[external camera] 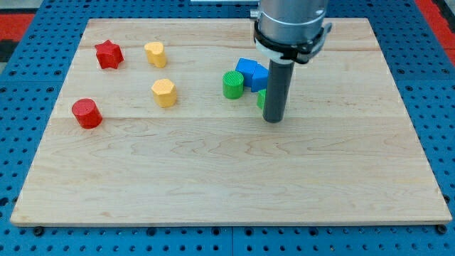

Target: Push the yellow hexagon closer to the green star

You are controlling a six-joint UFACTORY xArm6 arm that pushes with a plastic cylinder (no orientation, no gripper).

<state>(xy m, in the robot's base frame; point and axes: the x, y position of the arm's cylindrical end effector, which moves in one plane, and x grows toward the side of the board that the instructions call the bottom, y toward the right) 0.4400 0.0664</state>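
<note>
- Pale wood makes up the bench (227, 178), a board lying on a blue pegboard base (21, 85) that shows on all sides of it.
- My tip (274, 119) rests on the board right of the view's centre, at the lower end of the dark rod (277, 89); there are no jaws to describe, only this straight rod, so it holds nothing.
- A green block (261, 98) peeks out from behind the rod on its left edge; most of it is hidden, so I cannot tell its shape.
- Two blue blocks (252, 72), a cube and a triangle, sit side by side just above and left of the tip, close against that hidden green piece.
- The green cylinder (232, 84) stands touching the blue cube's left side.
- The yellow hexagon (163, 92) lies well apart from the tip, toward the view's left, with bare wood between it and the green cylinder.
- A second yellow block (155, 53), of rounded shape, sits above the hexagon, nearer the view's top.
- The red star (108, 54) is just left of that upper yellow block.
- The red cylinder (87, 113) stands nearest the board's left edge, below the star.
</note>
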